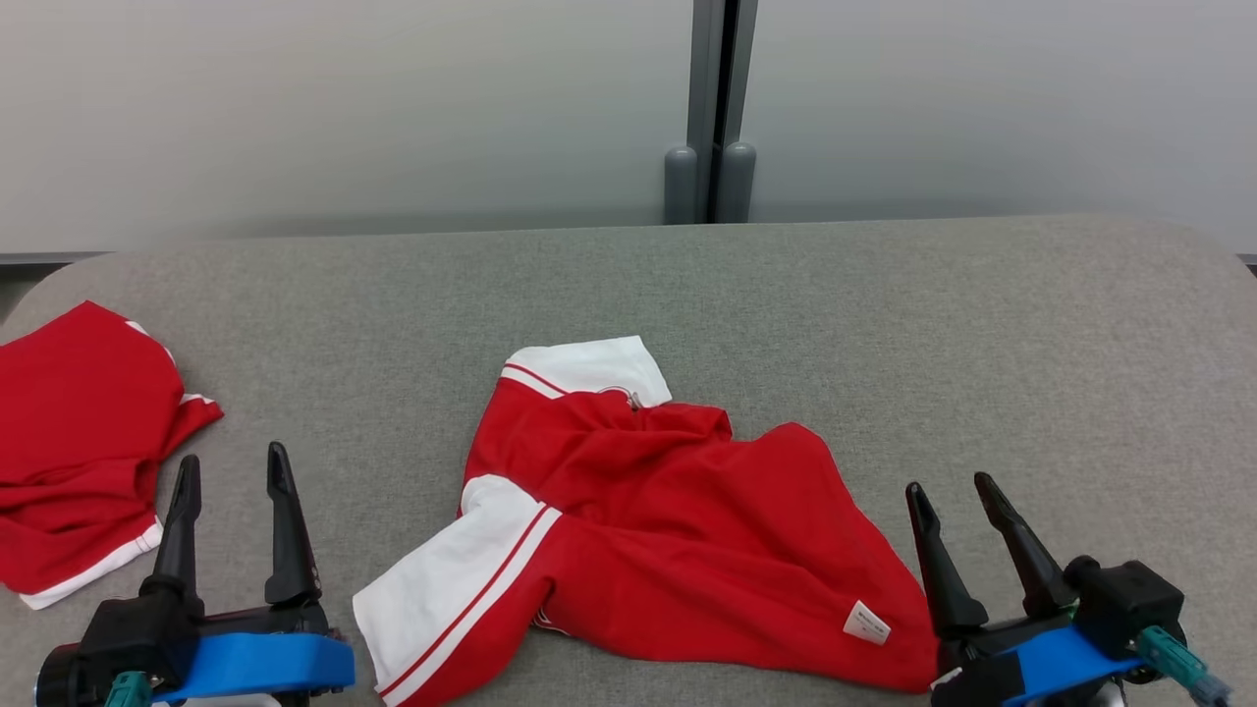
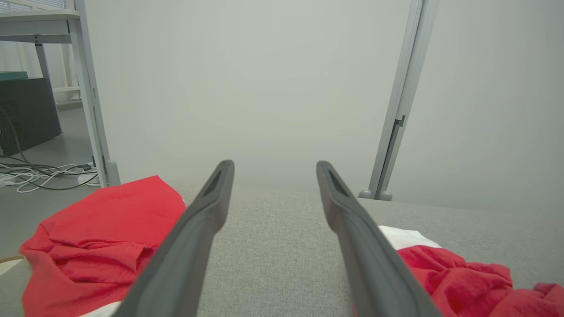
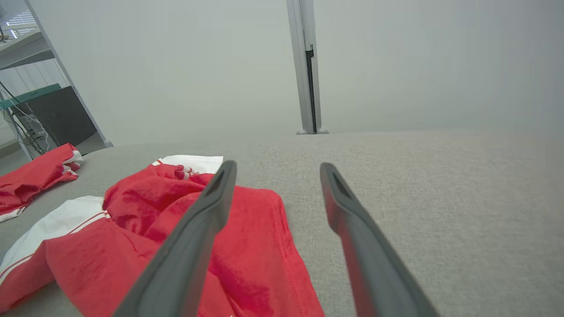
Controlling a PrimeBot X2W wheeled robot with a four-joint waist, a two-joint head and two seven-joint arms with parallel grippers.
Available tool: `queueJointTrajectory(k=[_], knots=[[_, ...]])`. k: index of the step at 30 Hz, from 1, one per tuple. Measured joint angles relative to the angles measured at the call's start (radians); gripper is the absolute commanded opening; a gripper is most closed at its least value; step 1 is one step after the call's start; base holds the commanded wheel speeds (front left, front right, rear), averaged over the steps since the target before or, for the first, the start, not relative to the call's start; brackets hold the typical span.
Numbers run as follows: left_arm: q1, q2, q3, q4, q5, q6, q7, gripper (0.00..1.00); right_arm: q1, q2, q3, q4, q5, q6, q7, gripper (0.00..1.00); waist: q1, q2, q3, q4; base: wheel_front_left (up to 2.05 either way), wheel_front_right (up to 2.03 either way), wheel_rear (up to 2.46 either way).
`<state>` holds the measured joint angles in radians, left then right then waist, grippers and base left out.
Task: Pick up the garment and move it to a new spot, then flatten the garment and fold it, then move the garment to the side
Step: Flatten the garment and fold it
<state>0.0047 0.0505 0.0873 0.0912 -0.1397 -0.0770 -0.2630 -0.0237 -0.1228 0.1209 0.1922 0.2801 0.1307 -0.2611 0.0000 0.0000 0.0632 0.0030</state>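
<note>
Table [image 1: 884, 324] of grey fabric spans the head view, with pale wall panels [image 1: 344, 108] behind it at 12 o'clock. The garment [image 1: 668, 530], red with white sleeves, lies crumpled just below centre toward 6 o'clock, one sleeve reaching to 7 o'clock. A second red garment [image 1: 69, 442] sits at 9 o'clock, well apart. The left gripper [image 1: 231, 460], at 7 o'clock, has its fingers spread and holds nothing. The right gripper [image 1: 951, 483], at 5 o'clock just beside the garment's hem, is likewise parted and empty. A white label [image 1: 866, 623] shows near that hem.
</note>
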Motion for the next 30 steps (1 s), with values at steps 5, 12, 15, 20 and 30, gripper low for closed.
queueJointTrajectory(k=[5, 12, 15, 20, 30], knots=[[0.0, 0.0, 0.002, 0.008, 0.0, -0.002, 0.0, 1.0, -0.016, 0.037, 0.008, 0.016, -0.026, 0.0, -0.001, 1.0, 0.0, 0.0001, 0.005, 0.013, 0.0, 0.0, 0.0], [-0.064, 0.011, -0.002, 0.036, 0.028, -0.022, 0.0, 1.0, -0.022, 0.051, 0.006, 0.023, -0.049, 0.0, -0.001, 1.0, 0.0, 0.0002, 0.031, 0.013, 0.0, 0.0, 0.0], [-0.165, 0.042, -0.011, 0.063, 0.037, -0.033, 0.0, 1.0, -0.046, 0.052, 0.008, 0.021, -0.052, 0.0, -0.001, 1.0, 0.0, 0.0001, 0.049, 0.002, 0.0, 0.0, 0.0], [-0.37, 0.129, -0.085, 0.174, 0.039, -0.047, 0.0, 1.0, -0.091, 0.053, 0.017, 0.013, -0.059, 0.0, -0.001, 1.0, 0.0001, 0.0002, 0.091, -0.035, 0.0, 0.0, 0.0], [-0.716, 0.337, -0.45, 0.407, -0.172, -0.053, 0.166, 1.0, -0.161, 0.054, 0.011, -0.01, -0.059, 0.0, -0.002, 1.0, 0.0002, 0.0002, 0.198, -0.143, 0.0, 0.0, 0.0]])
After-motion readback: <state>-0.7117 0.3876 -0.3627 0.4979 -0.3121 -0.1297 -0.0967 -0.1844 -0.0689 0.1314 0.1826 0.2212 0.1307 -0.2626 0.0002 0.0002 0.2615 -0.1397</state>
